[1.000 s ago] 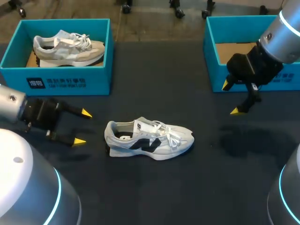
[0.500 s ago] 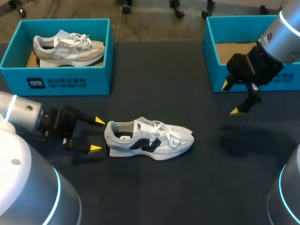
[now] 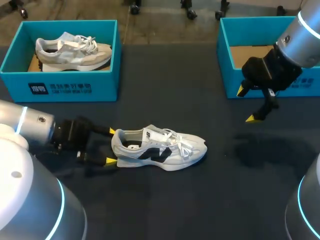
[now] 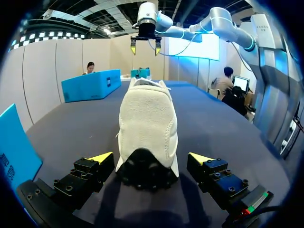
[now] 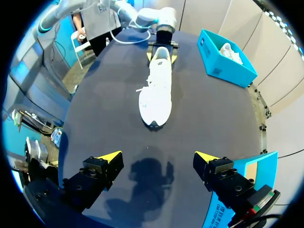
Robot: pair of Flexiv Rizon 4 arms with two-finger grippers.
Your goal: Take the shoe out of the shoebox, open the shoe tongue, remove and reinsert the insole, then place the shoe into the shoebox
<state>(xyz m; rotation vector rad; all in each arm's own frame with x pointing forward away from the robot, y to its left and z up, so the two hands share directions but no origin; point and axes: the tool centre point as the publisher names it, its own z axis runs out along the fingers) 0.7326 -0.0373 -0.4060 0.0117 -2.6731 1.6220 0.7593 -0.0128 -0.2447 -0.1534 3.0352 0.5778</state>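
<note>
The shoe [image 3: 159,148] is pale grey-white with a dark side logo and loose white laces. It stands on its sole, heel between the spread fingers of the left gripper [image 3: 111,146], toe pointing away. The right gripper [image 3: 245,105] hangs well beyond the toe, fingers apart, holding nothing. I count two shoes and two teal boxes: the right shoebox [image 3: 227,75] just behind that gripper, and the left shoebox [image 3: 60,85] holding the second shoe [image 3: 70,50].

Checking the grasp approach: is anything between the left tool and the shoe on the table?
Nothing visible. The open left tool sits at the heel of the shoe, one finger on either side, with no object between.
</note>
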